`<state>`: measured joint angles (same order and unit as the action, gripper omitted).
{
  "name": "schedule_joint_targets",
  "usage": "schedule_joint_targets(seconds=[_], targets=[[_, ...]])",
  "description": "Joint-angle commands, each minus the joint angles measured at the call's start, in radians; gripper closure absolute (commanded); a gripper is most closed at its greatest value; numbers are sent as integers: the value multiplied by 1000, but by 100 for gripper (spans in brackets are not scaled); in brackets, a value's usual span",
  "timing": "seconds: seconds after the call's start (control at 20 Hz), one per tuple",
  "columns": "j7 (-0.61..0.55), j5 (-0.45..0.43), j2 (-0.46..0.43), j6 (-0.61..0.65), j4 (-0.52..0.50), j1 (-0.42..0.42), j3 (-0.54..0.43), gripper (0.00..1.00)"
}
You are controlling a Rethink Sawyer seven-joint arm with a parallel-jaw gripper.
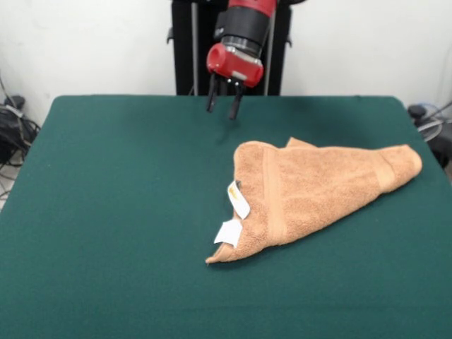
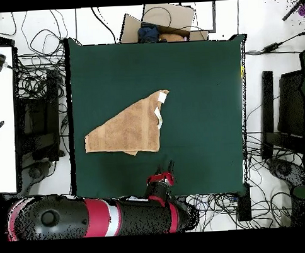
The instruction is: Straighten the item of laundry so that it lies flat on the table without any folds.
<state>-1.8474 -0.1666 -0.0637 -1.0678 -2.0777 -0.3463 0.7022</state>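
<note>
Folded towel [image 1: 318, 187], hand [image 1: 222, 104] apparently open

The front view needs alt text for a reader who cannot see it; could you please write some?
An orange-tan towel lies folded into a rough triangle on a dark green table, white tags at its edge. The red and black gripper hangs open above the table, apart from the towel.

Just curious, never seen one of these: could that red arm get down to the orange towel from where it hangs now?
Probably yes. The gripper hangs open above bare table just beyond the folded towel, touching nothing, and nothing stands between them.
</note>
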Motion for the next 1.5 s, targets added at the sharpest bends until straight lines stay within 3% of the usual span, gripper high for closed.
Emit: schedule_joint_targets(seconds=[0.05, 1.0, 1.5], targets=[[10, 117, -83, -84, 146, -31, -55, 0], [-55, 243, -100, -87, 122, -118, -69, 0], [-92, 259, -92, -122, 110, -122, -83, 0]])
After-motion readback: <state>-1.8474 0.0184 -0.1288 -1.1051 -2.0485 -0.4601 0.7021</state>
